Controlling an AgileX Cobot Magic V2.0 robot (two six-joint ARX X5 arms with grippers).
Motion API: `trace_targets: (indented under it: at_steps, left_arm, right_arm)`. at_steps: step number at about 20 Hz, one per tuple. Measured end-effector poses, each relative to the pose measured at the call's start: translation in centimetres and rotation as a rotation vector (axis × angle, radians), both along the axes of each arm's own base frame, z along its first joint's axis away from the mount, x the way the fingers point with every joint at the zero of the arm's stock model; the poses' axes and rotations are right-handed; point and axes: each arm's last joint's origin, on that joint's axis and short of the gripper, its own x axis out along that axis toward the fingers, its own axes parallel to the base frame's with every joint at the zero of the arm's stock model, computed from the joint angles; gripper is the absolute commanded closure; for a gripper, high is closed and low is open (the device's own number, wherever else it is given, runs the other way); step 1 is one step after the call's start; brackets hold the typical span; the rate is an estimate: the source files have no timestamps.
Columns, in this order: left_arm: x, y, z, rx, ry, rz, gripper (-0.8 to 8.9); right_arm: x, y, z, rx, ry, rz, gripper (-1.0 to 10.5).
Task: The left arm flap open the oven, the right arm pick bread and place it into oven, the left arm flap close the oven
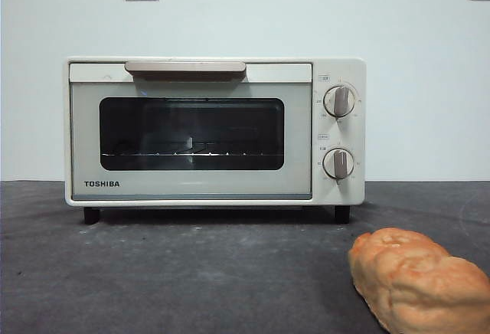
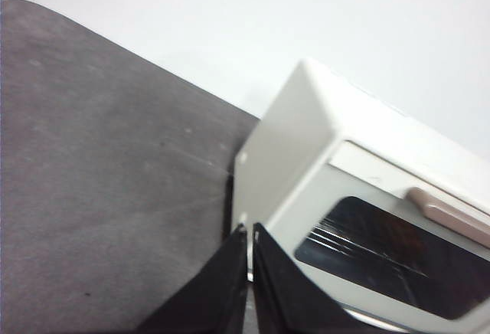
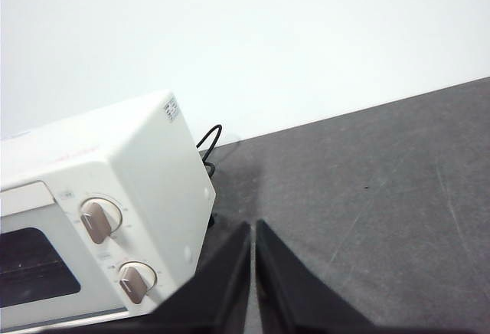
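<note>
Left tool and right tool: both clenched, grasping nothing. Oven: door closed, rack bare. Bread lies on the surface, in front of the oven's knob side.

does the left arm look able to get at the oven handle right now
Probably yes. The handle sits along the top of the shut door on the oven, with nothing in front of it. The left gripper, jaws shut, hangs off the oven's side; the bread lies clear of that path.
</note>
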Motion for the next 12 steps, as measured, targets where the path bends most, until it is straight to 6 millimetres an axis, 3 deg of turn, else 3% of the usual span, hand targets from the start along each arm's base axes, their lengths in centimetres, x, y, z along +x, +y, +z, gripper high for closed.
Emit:
trace_targets:
  at_steps: [6, 12]
  left_arm:
    - [0.3, -0.2, 3.5, 0.08, 0.091, -0.085, 7.96]
    - [1.8, -0.5, 5.6, 0.167, 0.247, -0.248, 7.96]
  right_arm:
    - [0.0, 0.1, 3.6, -0.053, 0.127, 0.022, 9.4]
    - [1.2, 0.4, 6.3, -0.13, 0.318, 0.159, 9.4]
